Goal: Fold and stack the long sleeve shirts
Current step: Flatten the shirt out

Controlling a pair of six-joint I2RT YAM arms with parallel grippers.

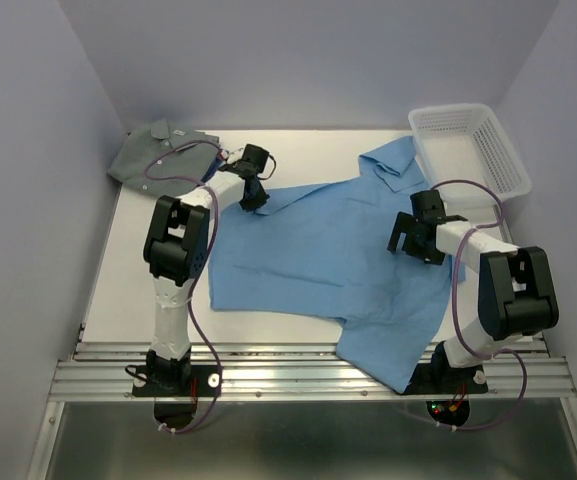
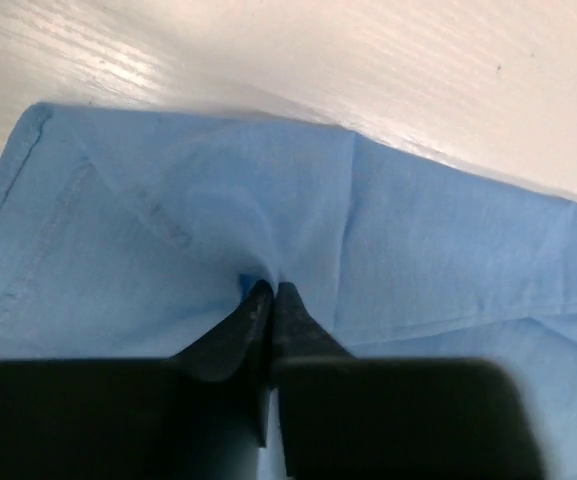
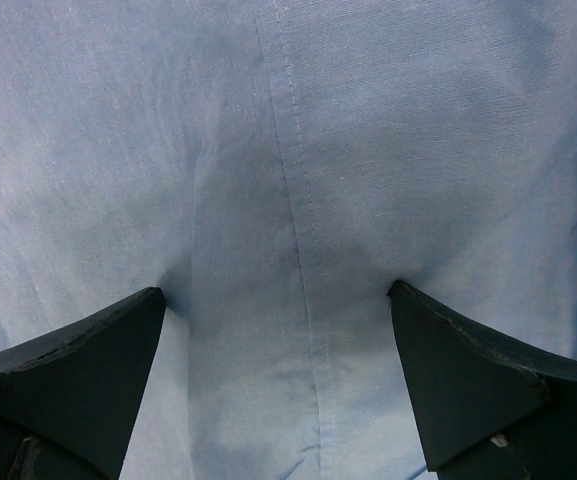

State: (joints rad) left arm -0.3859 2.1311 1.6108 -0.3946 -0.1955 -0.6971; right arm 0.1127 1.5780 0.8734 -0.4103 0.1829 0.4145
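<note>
Grey-green shirt [image 1: 158,150] is lying seemingly folded beside the light-blue shirt [image 1: 318,250], itself not yet folded; left tool [image 2: 271,290] is pinching it, right tool [image 3: 278,290] gaping apart.

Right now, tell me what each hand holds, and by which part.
Left hand pinches the light blue shirt near its far edge; right hand is open, holding nothing.

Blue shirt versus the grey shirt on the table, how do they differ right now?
The blue shirt lies spread out across the middle; the grey shirt sits folded small in the far left corner. The left hand pinches a fold of the blue shirt and the open right hand presses on it; no hand touches the grey shirt. Both have collars.
</note>
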